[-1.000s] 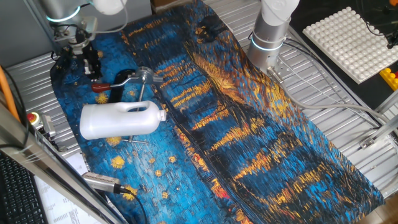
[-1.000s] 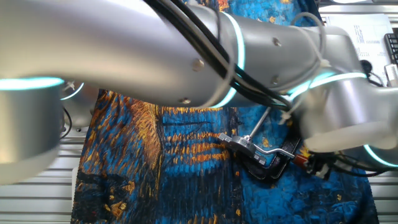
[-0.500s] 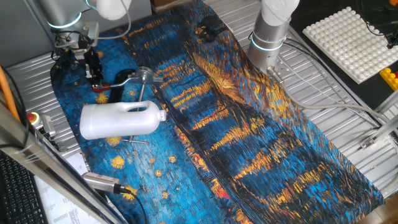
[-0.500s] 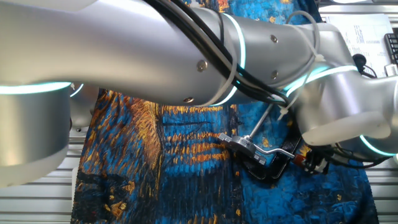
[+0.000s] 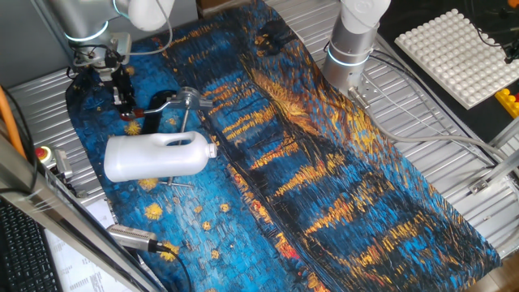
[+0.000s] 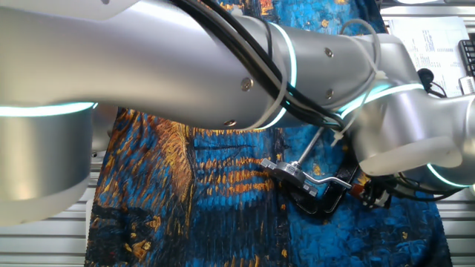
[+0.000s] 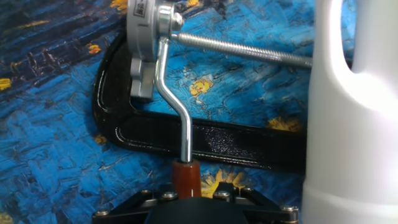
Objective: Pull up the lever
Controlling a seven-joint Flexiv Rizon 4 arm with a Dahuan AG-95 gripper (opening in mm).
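Only one container is showing: we are looking at a single white jug (image 5: 156, 156) lying on its side on the painted blue cloth (image 5: 324, 186), its cap pointing toward the middle of the table; we cannot tell whether anything is inside it. Just behind it one lever (image 5: 154, 106) is lying low over the cloth, its silver rod running from the metal clamp (image 5: 188, 100) out to the red-brown tip (image 5: 130, 113). One gripper (image 5: 122, 99) is sitting right at that tip. Looking along the fingers, we are seeing the rod (image 7: 179, 118) bending down from the clamp head (image 7: 147, 43) over the black base (image 7: 205, 138), and the tip (image 7: 186, 178) is disappearing into the gripper body at the bottom edge. The fingers themselves are showing there on both sides of the tip, but we cannot tell whether they are closed on it.
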